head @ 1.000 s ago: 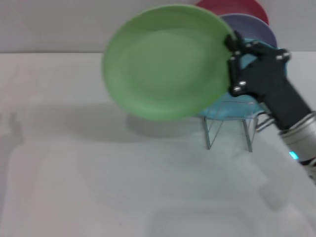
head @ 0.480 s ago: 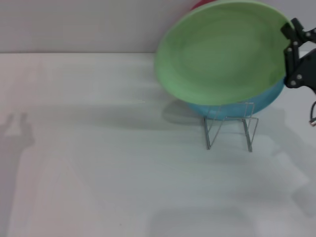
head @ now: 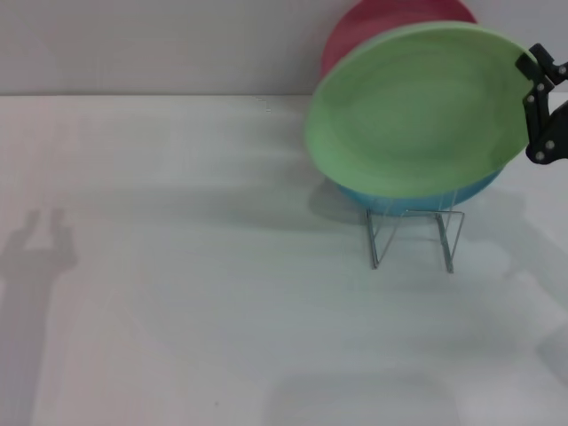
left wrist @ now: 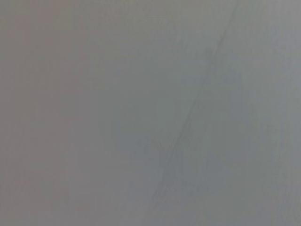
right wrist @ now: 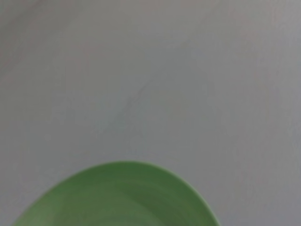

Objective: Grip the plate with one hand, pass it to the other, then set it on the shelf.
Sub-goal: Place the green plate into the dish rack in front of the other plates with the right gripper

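The plate (head: 417,111) hangs tilted, face toward the camera, directly above the shelf (head: 415,235), its lower rim overlapping the turquoise plate (head: 417,197) already racked there, with a red plate (head: 355,31) behind. The right gripper (head: 537,84) pinches the plate's edge on the shelf's right side, so the plate extends leftward from the gripper and, by judgement, needs lowering into the front slot. The left gripper is out of view.
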Action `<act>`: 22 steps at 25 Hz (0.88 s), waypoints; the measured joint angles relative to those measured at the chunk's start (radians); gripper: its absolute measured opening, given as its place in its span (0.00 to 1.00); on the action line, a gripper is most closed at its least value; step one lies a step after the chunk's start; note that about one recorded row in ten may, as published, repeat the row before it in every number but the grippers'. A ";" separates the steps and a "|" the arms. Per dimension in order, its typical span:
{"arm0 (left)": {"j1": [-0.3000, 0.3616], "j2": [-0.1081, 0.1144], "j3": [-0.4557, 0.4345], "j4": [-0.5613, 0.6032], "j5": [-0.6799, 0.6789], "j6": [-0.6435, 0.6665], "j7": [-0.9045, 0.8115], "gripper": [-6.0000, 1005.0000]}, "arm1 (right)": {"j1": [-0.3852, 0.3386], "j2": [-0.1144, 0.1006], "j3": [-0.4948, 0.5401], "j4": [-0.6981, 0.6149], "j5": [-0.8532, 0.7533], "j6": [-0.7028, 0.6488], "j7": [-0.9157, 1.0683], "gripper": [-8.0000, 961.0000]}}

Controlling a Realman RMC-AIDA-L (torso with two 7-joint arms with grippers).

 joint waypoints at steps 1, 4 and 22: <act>0.000 0.000 0.000 0.000 0.000 0.000 0.000 0.32 | 0.000 0.000 0.000 0.000 0.000 0.000 0.000 0.03; 0.007 0.000 0.003 -0.017 0.000 0.000 0.017 0.32 | -0.011 0.001 -0.008 -0.001 0.000 -0.010 0.001 0.03; 0.023 0.006 0.027 -0.029 0.000 0.006 0.001 0.31 | -0.048 0.008 -0.010 0.007 0.006 -0.028 -0.060 0.04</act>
